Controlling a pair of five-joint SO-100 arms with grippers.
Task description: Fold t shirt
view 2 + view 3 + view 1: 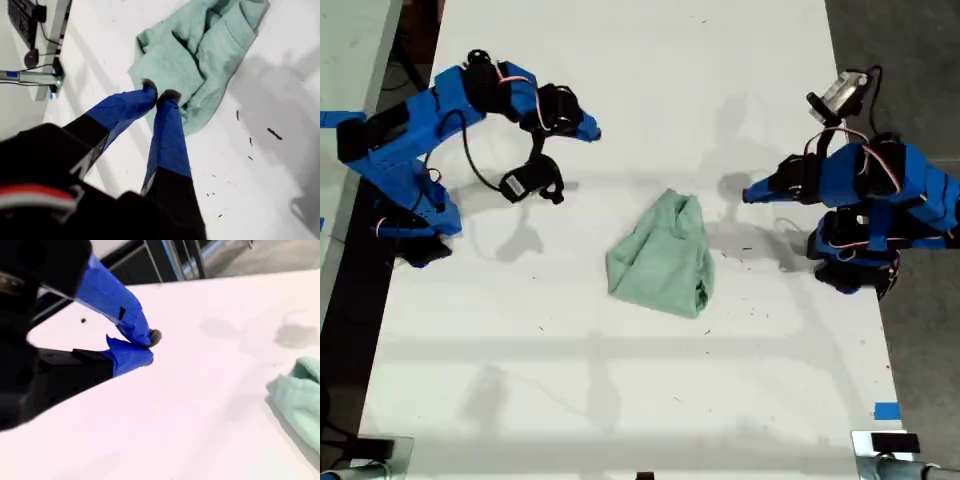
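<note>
First wrist view is showing my first gripper [160, 93] pressed together, empty, hovering beside the shirt [200, 55].

Bare white counter [620, 400] all round the crumpled t shirt [663, 256], so either claw could slide in; only the two blue arms flank it, well apart.

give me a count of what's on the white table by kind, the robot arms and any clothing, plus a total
Blue robot arms: 2, my first gripper and my second gripper.
Pale mint-green wrinkly fabric t shirt: 1, bunched mid-table.
Total: 3 on the white table.
</note>
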